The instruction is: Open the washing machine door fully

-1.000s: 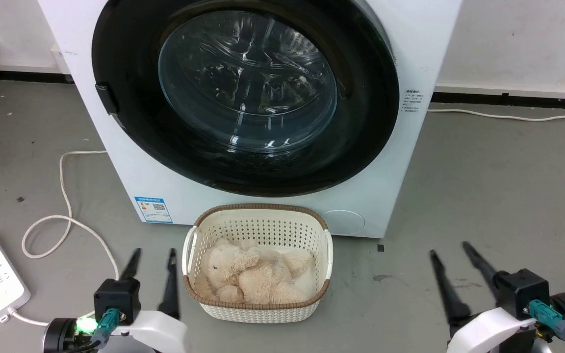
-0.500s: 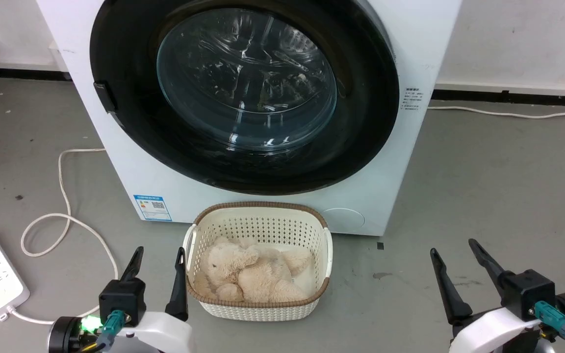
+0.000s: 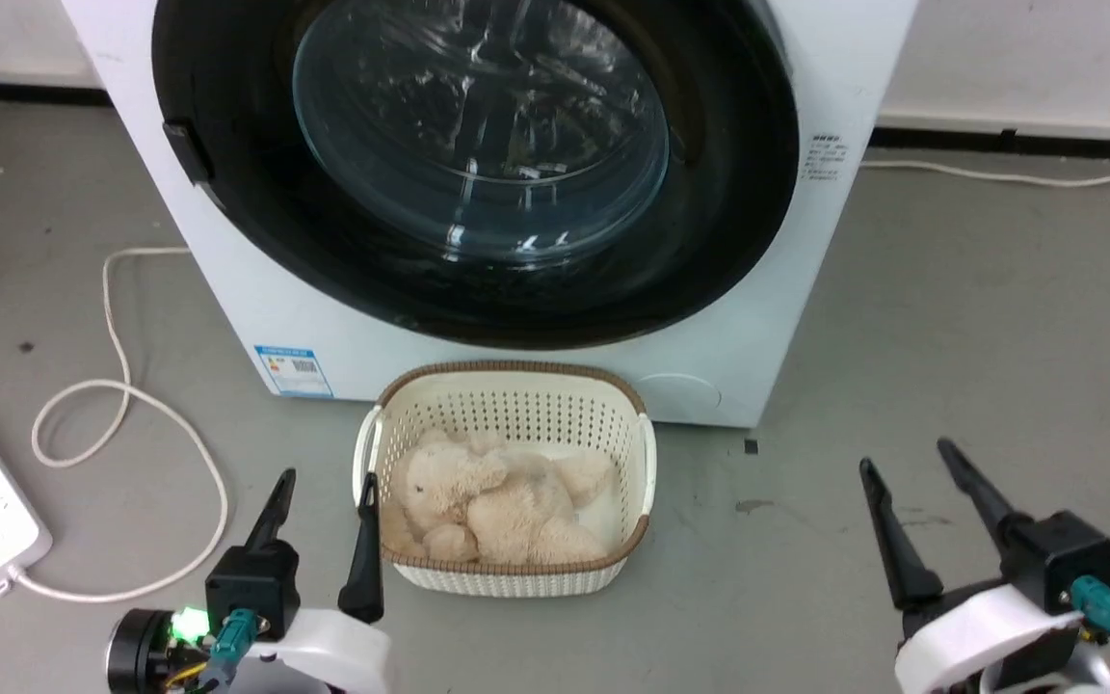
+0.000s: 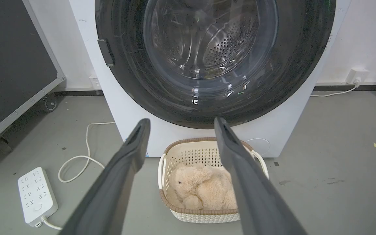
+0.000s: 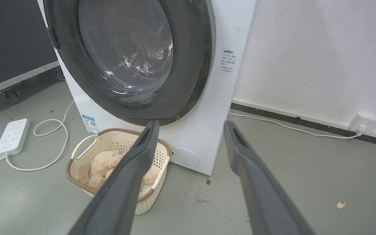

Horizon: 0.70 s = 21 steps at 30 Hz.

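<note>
Left gripper (image 3: pixel 329 475) sits just left of the laundry basket (image 3: pixel 507 370), jaws spread fully, holding nothing. Right gripper (image 3: pixel 905 453) is well off to its right, likewise spread and empty. Washing machine door (image 3: pixel 473 164) is straight behind the laundry basket, up on the front of the washing machine (image 3: pixel 276 308), and looks fully shut to me. So basically zero progress: catching its edge and swinging it wide are all left to do.

head: high, tilted forward and down, left claw (image 3: pixel 329 475) and right claw (image 3: pixel 905 453) at its bottom corners | left wrist: low, looking along its claw, square-on to washer (image 3: pixel 748 347) | right wrist: low, right of the left claw, facing washer at an angle | shared: door (image 3: pixel 256 222), basket (image 3: pixel 507 578), both beyond the claws
</note>
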Available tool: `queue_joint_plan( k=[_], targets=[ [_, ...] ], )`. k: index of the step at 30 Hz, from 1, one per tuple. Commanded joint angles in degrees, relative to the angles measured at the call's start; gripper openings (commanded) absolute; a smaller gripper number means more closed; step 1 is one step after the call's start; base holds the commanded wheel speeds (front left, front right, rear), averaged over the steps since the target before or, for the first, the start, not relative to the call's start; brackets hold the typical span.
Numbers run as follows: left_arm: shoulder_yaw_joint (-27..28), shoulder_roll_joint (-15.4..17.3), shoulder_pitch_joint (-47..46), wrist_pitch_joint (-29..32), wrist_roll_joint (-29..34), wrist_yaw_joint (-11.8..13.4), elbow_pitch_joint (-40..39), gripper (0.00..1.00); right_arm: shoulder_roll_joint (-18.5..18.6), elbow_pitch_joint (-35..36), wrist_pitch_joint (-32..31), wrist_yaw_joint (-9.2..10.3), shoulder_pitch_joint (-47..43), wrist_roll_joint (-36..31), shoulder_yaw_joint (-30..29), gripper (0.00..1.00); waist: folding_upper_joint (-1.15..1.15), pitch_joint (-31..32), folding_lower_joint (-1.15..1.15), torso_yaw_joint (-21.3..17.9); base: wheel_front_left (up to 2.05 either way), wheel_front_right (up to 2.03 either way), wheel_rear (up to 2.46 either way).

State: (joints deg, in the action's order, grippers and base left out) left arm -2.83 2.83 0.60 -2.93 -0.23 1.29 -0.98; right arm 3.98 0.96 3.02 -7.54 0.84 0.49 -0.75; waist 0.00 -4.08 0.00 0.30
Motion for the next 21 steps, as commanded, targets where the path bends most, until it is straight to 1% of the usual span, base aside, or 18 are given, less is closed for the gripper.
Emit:
queue_joint_plan(
  k=[1,9,10,11,17,18,20,21],
  targets=[
    [-0.3,0.0,-1.5,-0.7,-0.2,0.4,-0.5,1.00,0.8,0.4,0.6,0.01,1.6,0.3,0.1,1.00,0.00,-0.8,0.00,0.2,0.00,0.00,0.00],
    [-0.9,0.0,-2.5,-1.5,-0.3,0.7,-1.2,1.00,2.9,0.5,1.4,0.02,5.2,1.8,0.4,1.00,0.00,-2.8,0.00,0.6,0.00,0.00,0.00],
    [-1.1,0.0,-2.8,-1.8,-0.3,0.9,-1.4,1.00,3.4,0.3,1.4,0.02,6.5,2.5,0.5,0.67,0.00,-3.4,0.00,0.7,0.00,0.00,0.00],
    [-1.2,0.0,-2.9,-1.9,-0.3,0.9,-1.5,1.00,3.7,0.3,1.4,0.02,7.2,2.9,0.5,0.00,0.00,-3.7,0.00,0.8,0.00,0.00,0.00],
    [-1.7,0.0,-3.5,-2.5,-0.3,1.2,-1.9,1.00,4.5,-0.2,0.8,0.02,10.6,6.1,0.4,0.00,0.00,-5.0,0.00,1.1,0.00,0.00,0.00],
    [-1.9,0.0,-3.8,-2.7,-0.3,1.3,-2.0,1.00,4.7,-0.5,0.4,0.02,12.1,7.6,0.1,0.00,0.00,-5.5,0.00,1.3,0.00,0.00,0.00],
    [-2.0,0.0,-3.9,-2.8,-0.4,1.3,-2.1,1.00,4.7,-0.7,0.1,0.02,12.9,8.5,-0.1,0.00,0.00,-5.7,0.00,1.4,0.00,0.00,0.00],
    [-2.2,0.0,-4.1,-3.1,-0.4,1.5,-2.2,1.00,4.8,-1.2,-0.6,0.02,14.4,10.3,-0.4,0.00,0.00,-6.2,0.00,1.6,0.00,0.00,0.00]
  ],
)
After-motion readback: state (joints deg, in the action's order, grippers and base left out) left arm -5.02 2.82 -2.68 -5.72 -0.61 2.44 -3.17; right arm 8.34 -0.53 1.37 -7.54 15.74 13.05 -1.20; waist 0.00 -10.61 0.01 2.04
